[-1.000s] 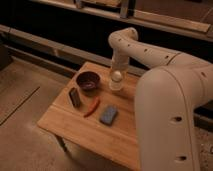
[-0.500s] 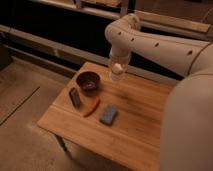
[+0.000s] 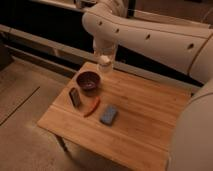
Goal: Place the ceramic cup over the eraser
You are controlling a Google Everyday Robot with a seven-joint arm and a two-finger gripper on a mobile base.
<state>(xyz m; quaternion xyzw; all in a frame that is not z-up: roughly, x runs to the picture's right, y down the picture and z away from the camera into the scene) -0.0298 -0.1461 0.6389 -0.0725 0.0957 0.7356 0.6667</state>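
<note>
a: where's the ceramic cup (image 3: pixel 105 66)?
b: clenched in the gripper (image 3: pixel 104 57), hanging over the far edge of the table (image 3: pixel 145 125), just behind the maroon bowl (image 3: pixel 88 81). the eraser (image 3: pixel 75 96) lies on the bowl's near side.
a: risks?
b: a low pass could clip the bowl. the orange stick (image 3: pixel 92 106) beside the eraser might catch the cup's rim.

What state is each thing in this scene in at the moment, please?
gripper: shut on the ceramic cup, near the table's far edge
ceramic cup: held, apparently lifted clear
eraser: uncovered, lying on the table
bowl: upright, looks empty
orange stick: lying flat
blue pad: lying flat
</note>
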